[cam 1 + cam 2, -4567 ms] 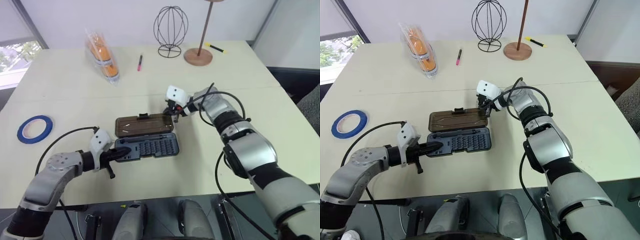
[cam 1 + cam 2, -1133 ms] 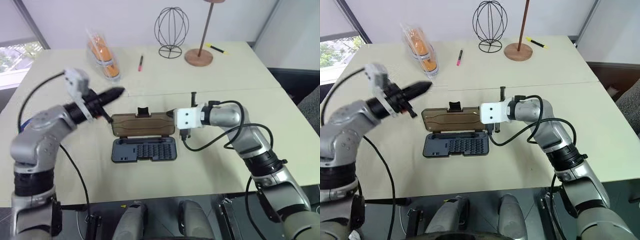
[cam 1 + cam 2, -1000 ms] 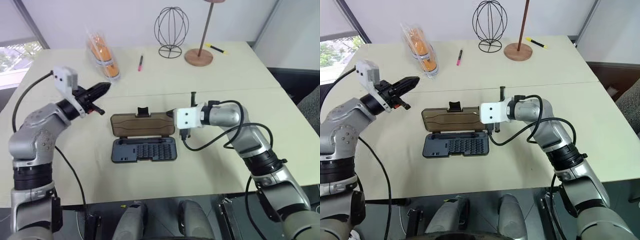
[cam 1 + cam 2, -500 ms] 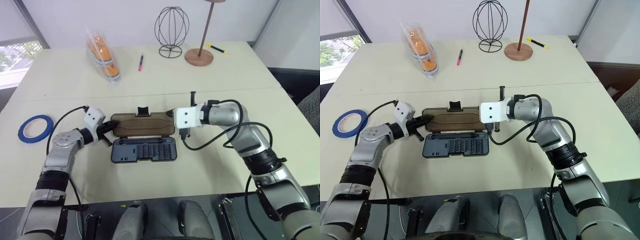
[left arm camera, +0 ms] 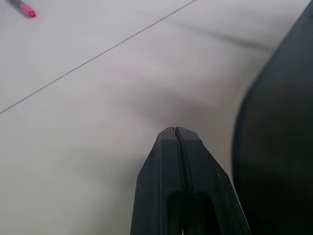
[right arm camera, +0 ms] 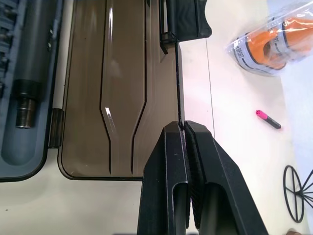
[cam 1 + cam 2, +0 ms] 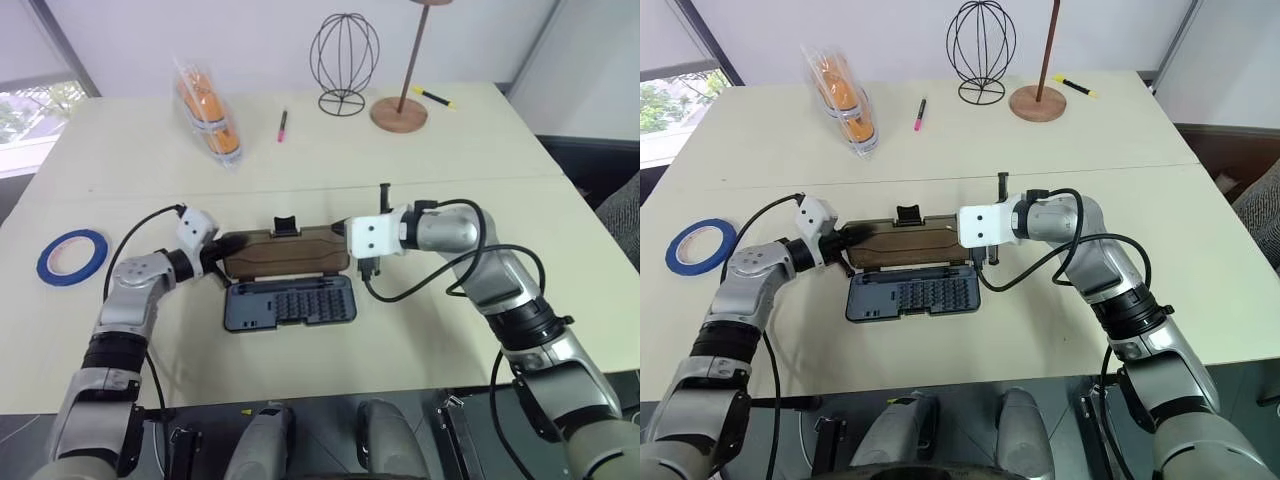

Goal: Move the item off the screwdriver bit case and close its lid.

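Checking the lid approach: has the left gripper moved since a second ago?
Yes. The left gripper has come down from above the table near the orange bag to the left end of the lid, shut.

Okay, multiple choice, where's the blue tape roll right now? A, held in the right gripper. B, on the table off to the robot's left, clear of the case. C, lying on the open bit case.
B: the blue tape roll lies flat on the table far left of the open screwdriver bit case, touching neither gripper.

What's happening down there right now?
Both grippers shut, left gripper and right gripper at opposite ends of the lid. Case open. Tape off it, on the table.
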`<state>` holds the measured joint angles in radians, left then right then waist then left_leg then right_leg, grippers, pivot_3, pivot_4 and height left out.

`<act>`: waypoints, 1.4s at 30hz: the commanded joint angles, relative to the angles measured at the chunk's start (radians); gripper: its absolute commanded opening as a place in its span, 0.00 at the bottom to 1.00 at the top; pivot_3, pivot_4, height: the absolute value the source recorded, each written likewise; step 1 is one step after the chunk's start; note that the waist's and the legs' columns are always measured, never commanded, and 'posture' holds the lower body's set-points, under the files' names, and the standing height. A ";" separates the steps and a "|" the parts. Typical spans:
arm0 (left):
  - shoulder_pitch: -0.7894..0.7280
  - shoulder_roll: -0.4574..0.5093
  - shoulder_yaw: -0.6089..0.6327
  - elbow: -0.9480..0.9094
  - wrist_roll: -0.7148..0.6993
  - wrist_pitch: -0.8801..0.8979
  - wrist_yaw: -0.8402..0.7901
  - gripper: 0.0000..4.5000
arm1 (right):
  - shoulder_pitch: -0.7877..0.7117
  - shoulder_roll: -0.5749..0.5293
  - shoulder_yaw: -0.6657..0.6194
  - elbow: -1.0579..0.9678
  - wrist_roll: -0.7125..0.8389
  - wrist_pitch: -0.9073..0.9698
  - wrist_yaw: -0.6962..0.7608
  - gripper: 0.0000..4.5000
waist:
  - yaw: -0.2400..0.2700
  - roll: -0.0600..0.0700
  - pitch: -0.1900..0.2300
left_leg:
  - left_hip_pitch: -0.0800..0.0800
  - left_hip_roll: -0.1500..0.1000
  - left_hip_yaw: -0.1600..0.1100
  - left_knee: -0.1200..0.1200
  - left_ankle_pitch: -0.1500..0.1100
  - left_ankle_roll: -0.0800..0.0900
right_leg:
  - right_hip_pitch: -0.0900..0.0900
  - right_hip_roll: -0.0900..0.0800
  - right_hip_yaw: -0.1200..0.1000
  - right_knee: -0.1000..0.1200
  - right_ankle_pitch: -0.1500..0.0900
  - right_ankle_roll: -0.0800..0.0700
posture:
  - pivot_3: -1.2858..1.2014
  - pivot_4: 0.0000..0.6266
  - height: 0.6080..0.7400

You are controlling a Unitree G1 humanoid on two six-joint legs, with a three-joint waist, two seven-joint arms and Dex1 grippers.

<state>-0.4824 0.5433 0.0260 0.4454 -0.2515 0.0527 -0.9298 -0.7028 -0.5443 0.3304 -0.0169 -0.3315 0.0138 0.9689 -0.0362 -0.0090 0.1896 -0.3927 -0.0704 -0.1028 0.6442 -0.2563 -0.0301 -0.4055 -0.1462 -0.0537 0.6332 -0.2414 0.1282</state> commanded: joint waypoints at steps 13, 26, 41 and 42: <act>0.013 0.009 0.011 -0.077 -0.009 0.039 -0.045 0.00 | -0.015 -0.005 0.014 -0.014 0.007 0.002 -0.004 0.53 | 0.019 0.000 0.000 | 0.000 0.000 0.000 0.001 0.000 0.000 | 0.000 0.000 0.000 0.000 0.000 0.000 | 0.52 0.24 1.00; 0.029 0.057 0.032 -0.117 -0.035 0.084 -0.091 0.00 | -0.063 -0.116 -0.052 0.016 0.080 0.043 0.090 0.99 | 0.019 0.000 0.000 | 0.000 0.000 0.000 0.001 0.000 0.000 | 0.000 0.000 0.000 0.000 0.000 0.000 | 0.52 0.24 1.00; 0.149 0.180 0.049 -0.400 -0.160 0.311 -0.189 0.00 | -0.094 -0.180 -0.091 0.139 0.069 0.020 0.027 0.99 | 0.019 0.000 0.000 | -0.001 0.000 0.000 0.000 0.000 0.000 | 0.000 0.000 0.000 0.000 0.000 0.000 | 0.52 0.24 1.00; 0.153 0.185 0.053 -0.417 -0.170 0.325 -0.187 0.00 | -0.090 -0.181 -0.092 0.136 0.072 0.024 0.029 0.99 | 0.019 0.000 0.000 | -0.001 0.000 0.000 0.000 0.000 0.000 | 0.000 0.000 0.000 0.000 0.000 0.000 | 0.52 0.24 1.00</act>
<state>-0.3250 0.7106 0.0453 0.0754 -0.3904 0.3630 -1.1111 -0.7807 -0.7149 0.2673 0.1406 -0.2687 0.0423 1.0070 -0.0172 -0.0087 0.1900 -0.3933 -0.0702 -0.1027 0.6447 -0.2565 -0.0298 -0.4059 -0.1464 -0.0536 0.6331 -0.2414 0.1282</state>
